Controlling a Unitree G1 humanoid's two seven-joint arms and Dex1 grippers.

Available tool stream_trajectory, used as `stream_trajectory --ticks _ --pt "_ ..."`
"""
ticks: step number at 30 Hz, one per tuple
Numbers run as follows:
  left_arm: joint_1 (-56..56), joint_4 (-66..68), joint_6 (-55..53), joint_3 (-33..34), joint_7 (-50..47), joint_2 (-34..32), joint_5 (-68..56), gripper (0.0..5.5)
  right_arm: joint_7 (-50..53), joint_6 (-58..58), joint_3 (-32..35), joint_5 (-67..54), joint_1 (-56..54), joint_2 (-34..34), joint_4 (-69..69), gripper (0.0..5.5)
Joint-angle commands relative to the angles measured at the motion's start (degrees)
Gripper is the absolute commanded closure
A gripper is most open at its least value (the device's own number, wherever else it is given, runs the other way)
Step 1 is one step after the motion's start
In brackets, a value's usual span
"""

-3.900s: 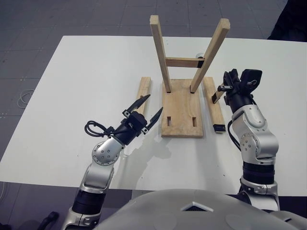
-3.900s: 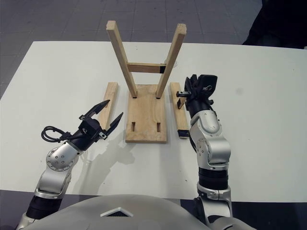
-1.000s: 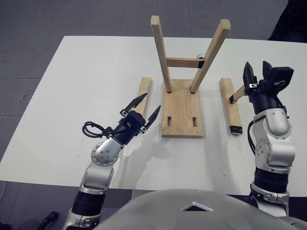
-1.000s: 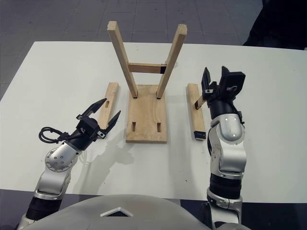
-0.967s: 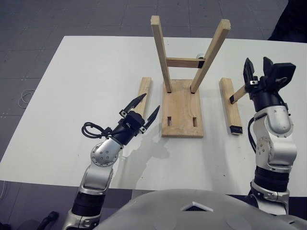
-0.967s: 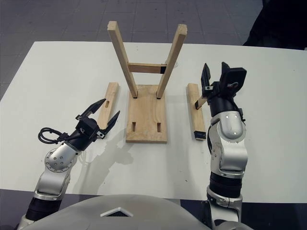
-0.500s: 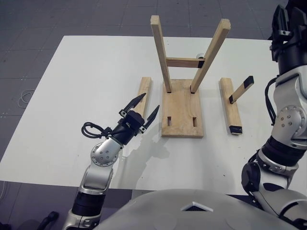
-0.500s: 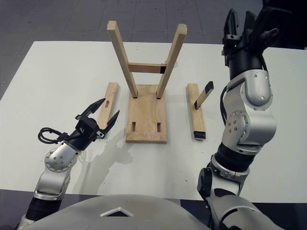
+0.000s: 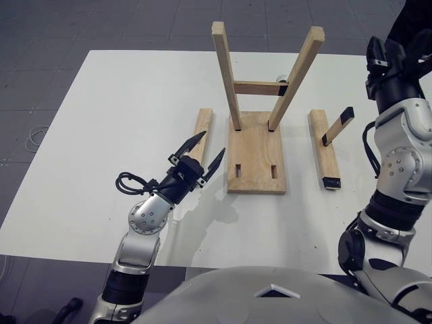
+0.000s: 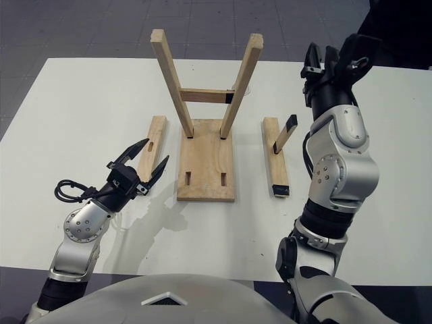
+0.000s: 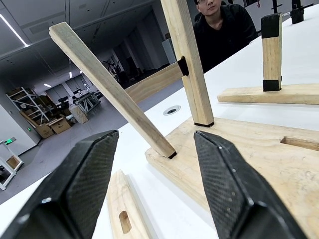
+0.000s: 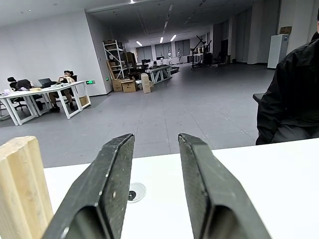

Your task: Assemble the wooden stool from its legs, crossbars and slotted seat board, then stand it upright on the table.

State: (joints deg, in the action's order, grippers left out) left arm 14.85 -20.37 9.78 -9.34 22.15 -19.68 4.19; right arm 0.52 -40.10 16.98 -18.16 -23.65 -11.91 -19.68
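Assembly looks half done to me: the slotted seat board [image 9: 255, 158] lies flat mid-table, a standing leg frame [image 9: 233, 94] seated in its far slots, its near slots bare. A loose leg [image 9: 202, 127] lies just left of the board; on the right a second leg [image 9: 322, 147] carries a crossbar [image 9: 338, 125] sticking up. My left tool [image 9: 213, 144] hovers near the loose leg, fingers apart; my right tool [image 10: 321, 52] hangs high over the far right, fingers apart, empty. Next I'd join those two legs. White table [image 9: 121, 115], grey tiled floor [image 9: 40, 40], open hall [image 12: 164, 99] behind
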Motion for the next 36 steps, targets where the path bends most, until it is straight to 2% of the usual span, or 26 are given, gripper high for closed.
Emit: stream_trajectory --ticks 1,14,22,26,36 --pt "-0.7 0.5 -0.1 -0.3 0.2 -0.2 0.4 2.66 0.4 0.4 -0.4 0.3 -0.3 0.2 0.4 3.87" --pt "-0.4 0.0 -0.4 -0.3 0.2 -0.2 0.4 2.66 1.6 0.5 -2.7 0.7 -1.8 0.4 -2.1 3.87" --pt "0.0 -0.1 -0.6 -0.1 0.2 -0.4 0.4 2.66 -1.9 5.9 -5.9 5.1 9.5 0.0 10.5 3.87" --pt "-0.5 0.3 -0.7 0.3 0.6 -0.8 0.0 2.66 -2.5 8.4 -4.7 5.4 10.6 -0.6 15.0 3.87" --pt "-0.7 0.9 -0.2 0.2 0.5 -0.9 0.1 2.66 2.1 -0.8 -0.7 0.4 -0.1 -0.9 -0.1 3.87"
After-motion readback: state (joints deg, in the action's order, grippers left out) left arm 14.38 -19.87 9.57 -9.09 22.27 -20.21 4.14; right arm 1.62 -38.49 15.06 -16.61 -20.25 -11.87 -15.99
